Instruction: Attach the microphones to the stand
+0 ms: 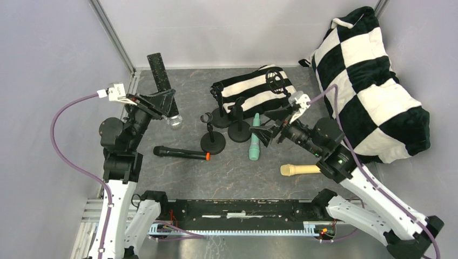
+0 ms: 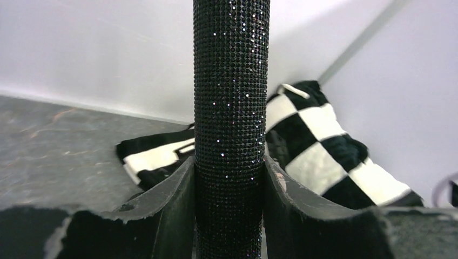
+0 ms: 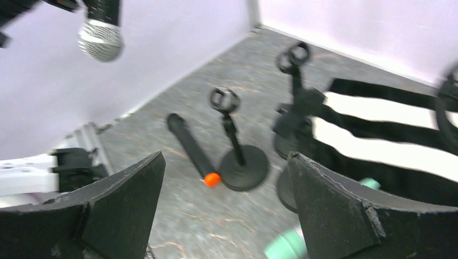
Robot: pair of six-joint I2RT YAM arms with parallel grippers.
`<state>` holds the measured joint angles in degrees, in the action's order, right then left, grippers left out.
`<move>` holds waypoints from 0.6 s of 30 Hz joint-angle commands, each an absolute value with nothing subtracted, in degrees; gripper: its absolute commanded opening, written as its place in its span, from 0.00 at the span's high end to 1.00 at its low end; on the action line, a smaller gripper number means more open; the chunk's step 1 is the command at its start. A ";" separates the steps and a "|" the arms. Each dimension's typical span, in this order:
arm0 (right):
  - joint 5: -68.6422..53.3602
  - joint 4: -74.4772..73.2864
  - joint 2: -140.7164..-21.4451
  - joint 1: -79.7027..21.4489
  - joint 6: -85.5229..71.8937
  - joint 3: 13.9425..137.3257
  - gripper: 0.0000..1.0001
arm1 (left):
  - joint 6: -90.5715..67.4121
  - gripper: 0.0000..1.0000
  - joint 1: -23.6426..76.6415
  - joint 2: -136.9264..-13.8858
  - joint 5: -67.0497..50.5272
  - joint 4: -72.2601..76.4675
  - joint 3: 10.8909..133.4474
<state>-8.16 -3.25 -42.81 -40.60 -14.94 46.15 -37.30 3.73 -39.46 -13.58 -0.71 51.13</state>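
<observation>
Words and numbers: I can read none.
Black sparkly microphone [image 2: 231, 135] that I hold: no letters show on it.
White block [image 1: 115, 92] on my left wrist: too small to read.

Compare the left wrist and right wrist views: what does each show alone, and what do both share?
Left wrist only: the checkered pillow, and the left gripper shut on the black microphone's glittery handle. Right wrist only: microphone stands, the orange-ringed microphone lying beside one, the mint green microphone's end, the open right gripper. Both: the striped cloth, the grey table, and that held microphone, whose silver mesh head shows in the right wrist view.
</observation>
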 commanded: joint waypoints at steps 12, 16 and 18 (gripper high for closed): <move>-8.47 16.04 -64.15 -60.78 -27.00 60.66 0.10 | -48.88 0.98 4.53 -34.28 -33.35 23.20 47.19; -6.58 20.45 -68.20 -62.69 -30.07 62.69 0.11 | -50.18 0.98 4.58 -32.66 -35.11 25.34 46.03; -5.78 20.89 -70.12 -63.22 -30.71 64.08 0.11 | -50.48 0.98 4.58 -31.87 -35.86 25.57 45.90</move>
